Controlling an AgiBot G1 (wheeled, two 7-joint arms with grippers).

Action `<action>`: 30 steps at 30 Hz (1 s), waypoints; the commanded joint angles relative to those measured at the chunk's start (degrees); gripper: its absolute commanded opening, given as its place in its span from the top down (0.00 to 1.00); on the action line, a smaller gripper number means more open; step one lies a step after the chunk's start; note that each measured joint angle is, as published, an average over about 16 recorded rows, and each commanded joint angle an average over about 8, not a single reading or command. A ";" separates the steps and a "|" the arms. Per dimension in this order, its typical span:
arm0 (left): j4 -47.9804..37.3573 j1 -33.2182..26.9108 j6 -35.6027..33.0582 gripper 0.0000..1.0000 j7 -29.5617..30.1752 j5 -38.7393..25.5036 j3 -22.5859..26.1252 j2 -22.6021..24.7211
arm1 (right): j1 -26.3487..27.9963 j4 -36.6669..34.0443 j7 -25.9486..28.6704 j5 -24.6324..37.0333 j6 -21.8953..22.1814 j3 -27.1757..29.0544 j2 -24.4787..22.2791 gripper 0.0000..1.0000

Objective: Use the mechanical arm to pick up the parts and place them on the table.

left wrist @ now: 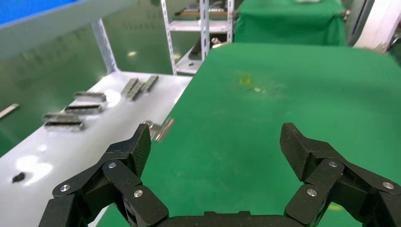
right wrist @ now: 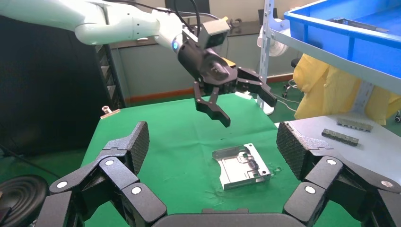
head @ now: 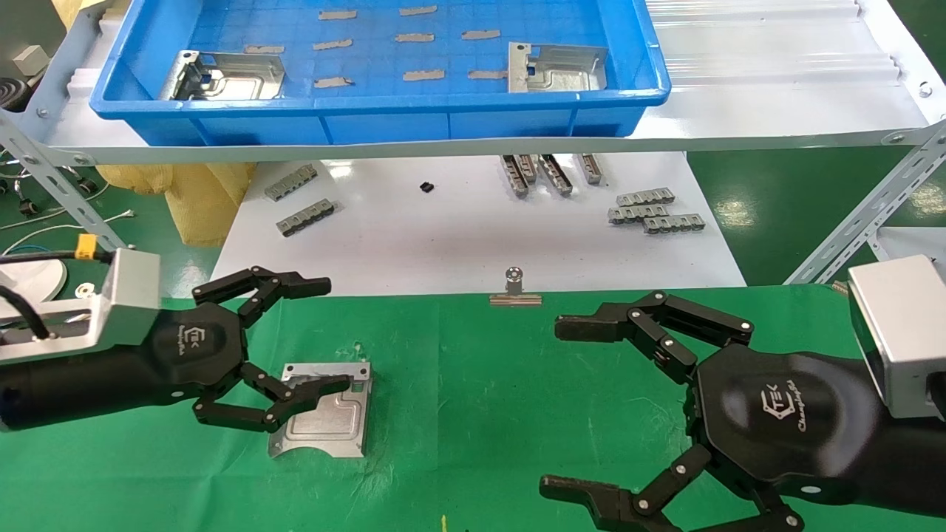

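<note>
Green cloth surface point(head: 473, 414) under me, wrinkled, a silver binder clip point(head: 514, 290) at its far edge; past it a glossy white surface point(head: 473, 236) with ribbed grey strips point(head: 655, 210), and a blue plastic tray point(head: 369, 111) on a metal rack above. Two flat silvery plates point(head: 556, 68) lie in that tray among tape scraps. One stamped plate point(head: 325, 417) lies flat on the green cloth, roughly square, curved notch toward me. My left pincer point(head: 340, 334) hangs above it, spread wide, holding nothing. My right pincer point(head: 562, 406) hovers over bare cloth, also wide open.
</note>
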State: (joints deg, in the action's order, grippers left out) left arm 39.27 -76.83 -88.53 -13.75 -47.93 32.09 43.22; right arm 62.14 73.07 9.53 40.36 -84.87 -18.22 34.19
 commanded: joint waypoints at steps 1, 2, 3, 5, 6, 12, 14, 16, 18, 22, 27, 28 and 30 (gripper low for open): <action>2.36 1.05 0.20 0.00 1.69 0.42 -1.11 -0.56 | 0.00 0.00 0.00 0.00 0.00 0.00 0.00 0.00; 3.56 1.58 0.29 0.00 2.54 0.63 -1.67 -0.85 | 0.00 0.00 0.00 0.00 0.00 -0.01 0.00 0.00; 4.71 2.10 0.39 0.00 3.36 0.83 -2.21 -1.13 | 0.00 0.00 0.00 0.00 0.00 -0.01 0.00 0.00; 7.10 3.16 0.59 0.00 5.07 1.26 -3.33 -1.70 | 0.00 0.00 -0.01 -0.01 0.00 -0.01 0.00 0.00; 8.25 3.67 0.68 0.00 5.90 1.46 -3.87 -1.97 | 0.00 0.00 -0.01 -0.01 0.01 -0.01 -0.01 0.00; 15.32 6.82 1.27 0.00 10.95 2.71 -7.18 -3.67 | 0.01 0.00 -0.01 -0.02 0.01 -0.02 -0.01 0.00; 17.71 7.88 1.46 0.00 12.65 3.13 -8.29 -4.24 | 0.01 0.00 -0.01 -0.02 0.01 -0.03 -0.01 0.00; 20.06 8.92 1.66 0.00 14.33 3.55 -9.39 -4.80 | 0.01 0.00 -0.02 -0.02 0.01 -0.03 -0.01 0.00; 22.40 9.97 1.85 0.00 16.00 3.96 -10.49 -5.36 | 0.01 0.00 -0.02 -0.02 0.01 -0.03 -0.01 0.00; 27.14 12.07 2.24 0.00 19.38 4.80 -12.71 -6.49 | 0.01 0.00 -0.02 -0.03 0.02 -0.04 -0.02 0.00; 32.52 14.47 2.67 0.00 23.23 5.75 -15.23 -7.77 | 0.01 0.00 -0.02 -0.03 0.02 -0.05 -0.02 0.00; 33.48 14.89 2.73 0.00 23.87 5.92 -15.67 -8.00 | 0.01 0.00 -0.03 -0.04 0.02 -0.05 -0.02 0.00; 35.04 15.58 2.82 0.00 24.79 6.20 -16.40 -8.36 | 0.00 -0.01 -0.03 -0.04 0.03 -0.05 -0.02 0.00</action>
State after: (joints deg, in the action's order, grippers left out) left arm 73.16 -61.75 -85.79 10.17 -41.92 16.22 35.12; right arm 62.14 73.06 9.50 40.32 -84.84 -18.27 34.16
